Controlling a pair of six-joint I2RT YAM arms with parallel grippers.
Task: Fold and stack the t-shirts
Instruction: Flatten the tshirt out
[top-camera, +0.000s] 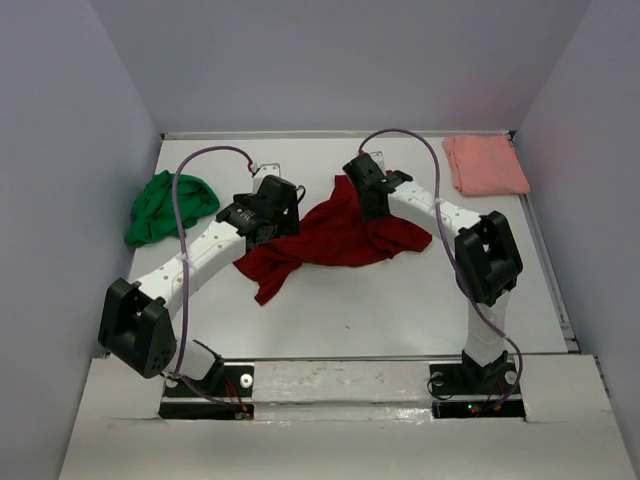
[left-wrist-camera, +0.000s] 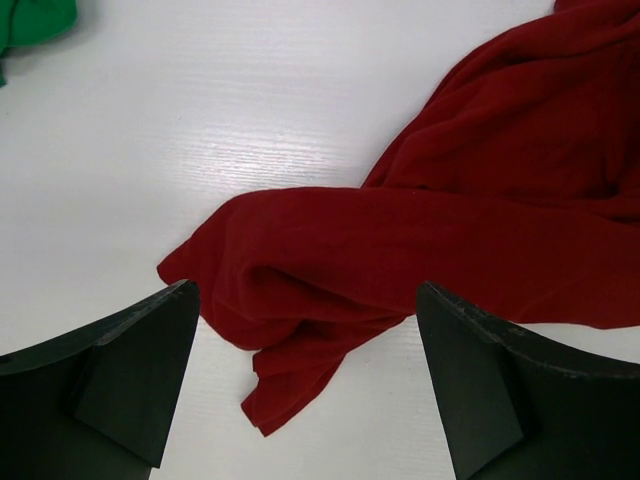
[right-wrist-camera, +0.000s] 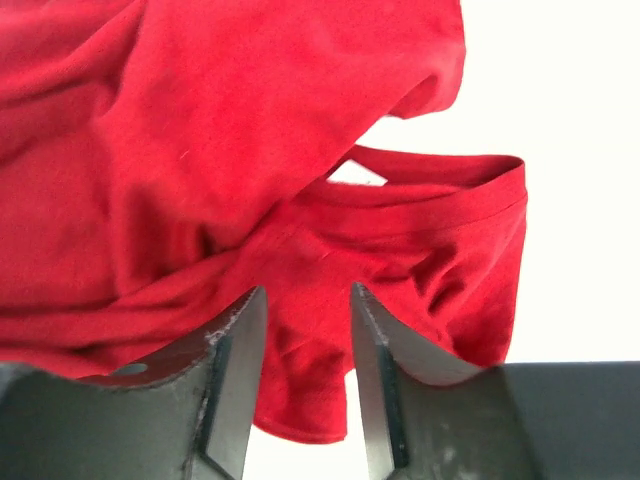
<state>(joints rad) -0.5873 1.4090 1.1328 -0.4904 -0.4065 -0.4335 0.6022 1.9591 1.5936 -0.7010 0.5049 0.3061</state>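
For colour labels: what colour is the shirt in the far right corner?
That shirt is plain salmon pink; top external view shows it best.

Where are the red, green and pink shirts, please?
red shirt (top-camera: 335, 240): top view, crumpled middle.
green shirt (top-camera: 155, 210): top view, bunched middle.
pink shirt (top-camera: 487, 165): top view, flat middle.

The dark red t-shirt (top-camera: 335, 240) is plain, one deep red all over, without print. The green t-shirt (top-camera: 165, 207) is a plain bright green, and the salmon pink t-shirt (top-camera: 485, 165) is plain too. The table (top-camera: 400, 300) is white with faint streaked grain. The left arm (top-camera: 195, 262) and right arm (top-camera: 487, 258) are white with black joints, their cables (top-camera: 400, 131) purple.
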